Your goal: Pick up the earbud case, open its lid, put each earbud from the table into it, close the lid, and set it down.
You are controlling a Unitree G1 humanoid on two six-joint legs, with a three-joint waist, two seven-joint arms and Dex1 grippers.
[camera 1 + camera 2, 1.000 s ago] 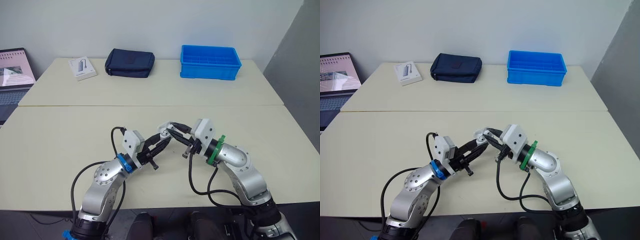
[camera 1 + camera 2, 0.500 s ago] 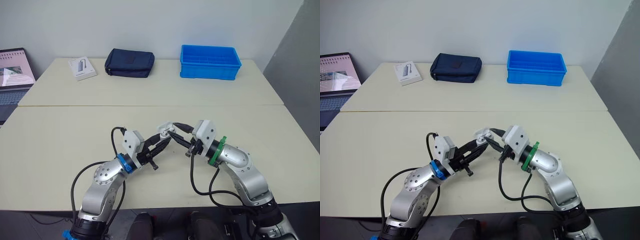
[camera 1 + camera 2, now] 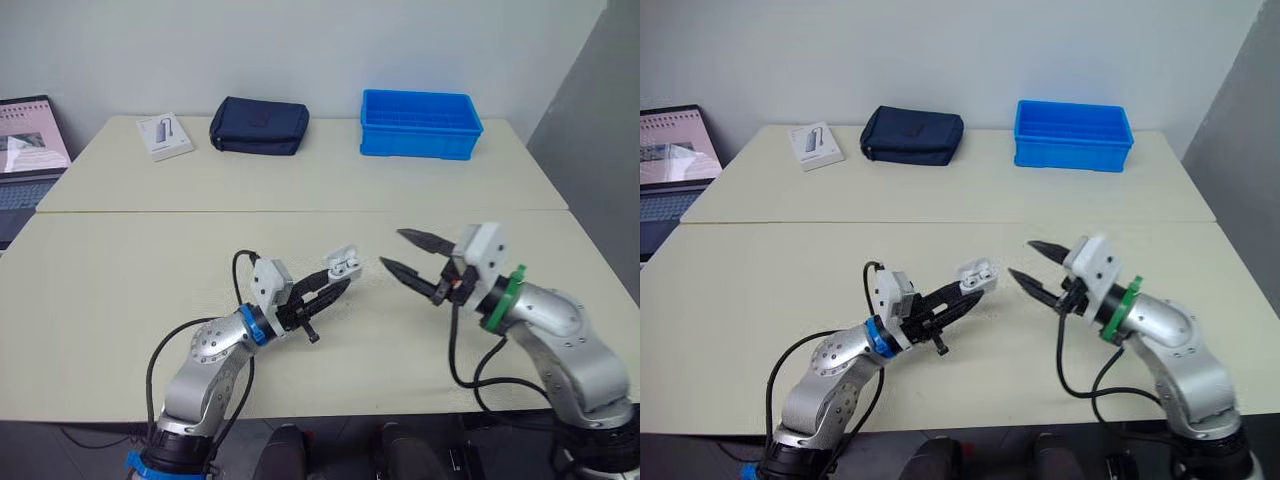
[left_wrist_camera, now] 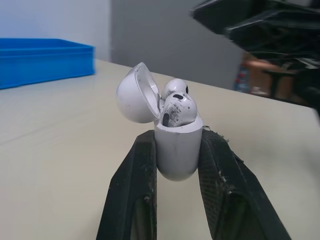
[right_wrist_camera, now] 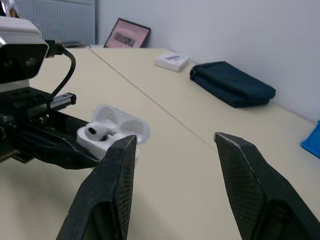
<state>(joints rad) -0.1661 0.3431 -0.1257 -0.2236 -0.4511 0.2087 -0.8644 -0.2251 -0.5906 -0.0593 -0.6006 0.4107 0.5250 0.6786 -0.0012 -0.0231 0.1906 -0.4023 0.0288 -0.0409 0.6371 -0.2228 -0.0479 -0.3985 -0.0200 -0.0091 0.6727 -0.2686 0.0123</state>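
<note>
My left gripper (image 3: 337, 283) is shut on the white earbud case (image 4: 176, 145), held above the near table with its lid (image 4: 136, 93) swung open. Two white earbuds (image 4: 176, 102) sit in the case's wells. The case also shows in the head views (image 3: 977, 274) and in the right wrist view (image 5: 111, 128). My right gripper (image 3: 402, 252) hangs open a short way to the right of the case, with nothing between its fingers (image 5: 112, 172).
A blue bin (image 3: 420, 124), a dark blue pouch (image 3: 259, 126) and a small white box (image 3: 165, 135) stand on the far table. A laptop (image 3: 28, 140) is at the far left. A seam (image 3: 300, 211) runs between the two tables.
My right gripper has drawn back to the right, away from the case, and its fingers have spread wide. The left gripper still holds the open case, shifted slightly right.
</note>
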